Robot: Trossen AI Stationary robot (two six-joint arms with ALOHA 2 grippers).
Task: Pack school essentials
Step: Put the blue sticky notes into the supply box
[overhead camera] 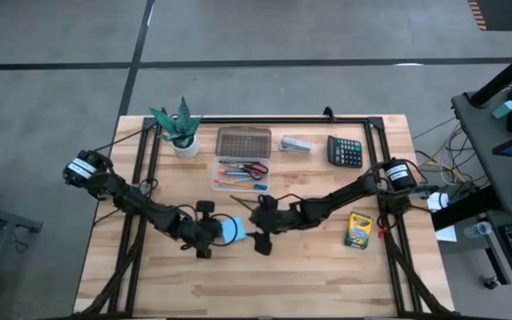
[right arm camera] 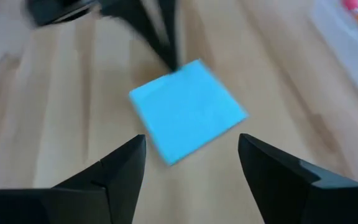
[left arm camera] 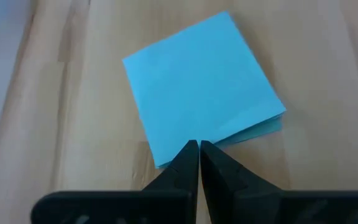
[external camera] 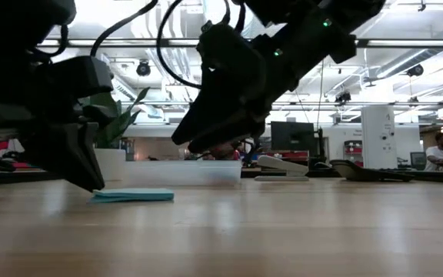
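Closest to the lens, the left pincer [left arm camera: 198, 148] has its fingers pressed together, tips at the edge of the light-blue notepad [left arm camera: 201, 87], seemingly touching it. That notepad lies flat on the surface [overhead camera: 309, 276]. Just beside the notepad, opposite the left pincer, the right pincer [right arm camera: 191, 158] stands spread, holding nothing.

My light-blue square notepad [overhead camera: 232, 230] lies flat on the tabletop [overhead camera: 309, 276]; scissors [overhead camera: 254, 170] and pens [overhead camera: 231, 168] rest in the case [overhead camera: 241, 172], the crayon box [overhead camera: 357, 230] well apart.
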